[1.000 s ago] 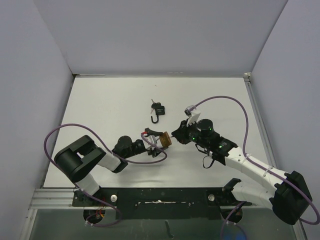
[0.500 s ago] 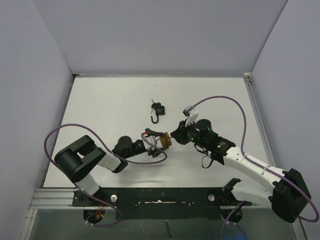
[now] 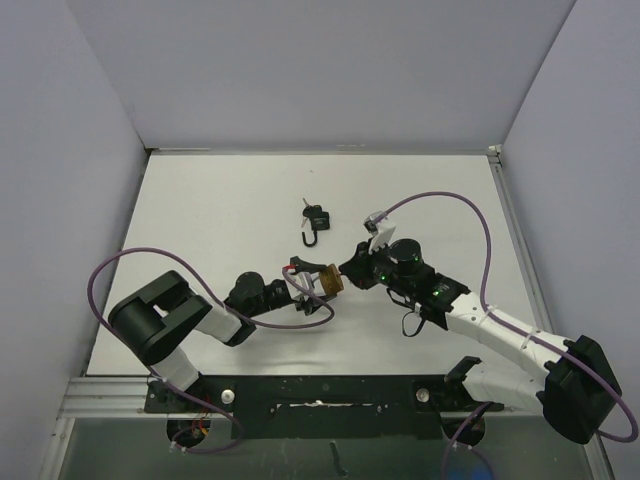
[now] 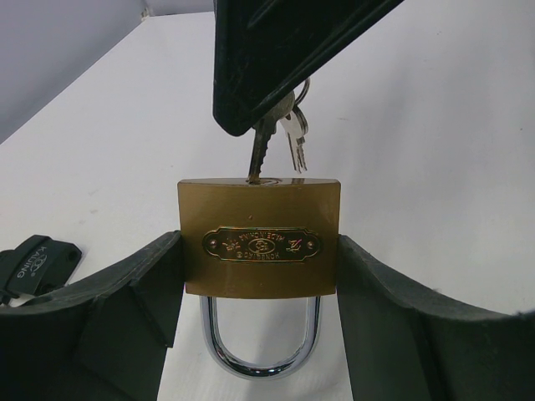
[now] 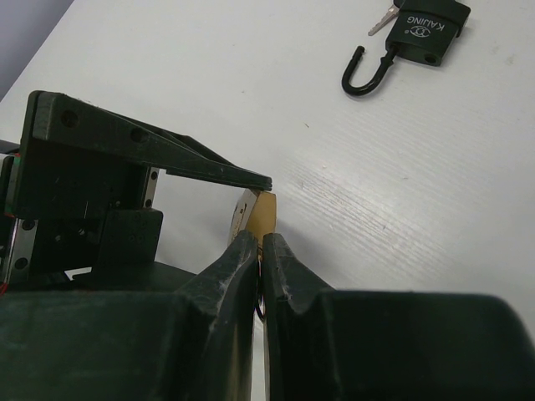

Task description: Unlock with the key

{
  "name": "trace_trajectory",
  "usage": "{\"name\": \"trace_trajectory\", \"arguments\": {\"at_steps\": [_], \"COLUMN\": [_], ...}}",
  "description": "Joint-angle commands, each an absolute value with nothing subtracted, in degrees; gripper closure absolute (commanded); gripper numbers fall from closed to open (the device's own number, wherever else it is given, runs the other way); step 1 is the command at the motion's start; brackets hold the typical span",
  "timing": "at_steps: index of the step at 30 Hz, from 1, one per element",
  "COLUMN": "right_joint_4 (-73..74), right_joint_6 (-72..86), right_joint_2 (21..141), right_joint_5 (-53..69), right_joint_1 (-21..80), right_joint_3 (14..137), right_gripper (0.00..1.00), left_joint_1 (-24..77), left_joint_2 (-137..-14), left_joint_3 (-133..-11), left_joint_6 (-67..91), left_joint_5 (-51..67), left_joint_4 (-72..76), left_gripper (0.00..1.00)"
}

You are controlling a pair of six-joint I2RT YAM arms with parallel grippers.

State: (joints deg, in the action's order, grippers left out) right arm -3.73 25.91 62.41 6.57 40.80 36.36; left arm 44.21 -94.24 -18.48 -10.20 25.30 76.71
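Note:
A brass padlock (image 4: 259, 246) stands with its keyhole side facing the right gripper. My left gripper (image 4: 259, 269) is shut on its two flanks. Its chrome shackle (image 4: 259, 359) has both legs seated in the body. A key (image 4: 261, 154) sticks into the keyhole, with a second key (image 4: 296, 134) dangling beside it on the ring. My right gripper (image 5: 261, 242) is shut on the key's head, its fingers pressed together just off the padlock (image 5: 264, 214). From above, the padlock (image 3: 331, 280) sits between the left gripper (image 3: 316, 281) and the right gripper (image 3: 350, 270).
A black padlock (image 3: 316, 219) with an open shackle and its own key lies on the white table (image 3: 220, 210) behind the arms, also seen as the black padlock (image 5: 425, 30). Purple cables (image 3: 470, 215) loop from both arms. Grey walls (image 3: 60, 150) enclose the table.
The right wrist has shifted slightly to the left, towards the brass padlock. The left arm and the padlock have stayed put.

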Motion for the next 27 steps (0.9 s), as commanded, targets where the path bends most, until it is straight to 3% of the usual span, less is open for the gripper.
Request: {"name": "trace_trajectory", "arguments": {"at_steps": [1, 27], "right_joint_4": [-6.4, -4.1], "right_joint_6": [25.8, 24.3], "right_joint_2": [61.8, 59.9], "right_joint_5": [6.5, 6.2], "right_joint_1": [41.6, 41.7], "right_joint_3": [36.5, 36.6], "right_gripper": [1.0, 1.0], "left_joint_1": [44.5, 44.2], "left_joint_2": [-89.8, -89.9], "left_joint_3": [-20.7, -22.3], "left_joint_6": [-11.3, -12.8], "left_joint_5": [25.2, 24.5], "left_joint_4": [86.3, 83.8], "left_gripper": [1.0, 1.0]}}
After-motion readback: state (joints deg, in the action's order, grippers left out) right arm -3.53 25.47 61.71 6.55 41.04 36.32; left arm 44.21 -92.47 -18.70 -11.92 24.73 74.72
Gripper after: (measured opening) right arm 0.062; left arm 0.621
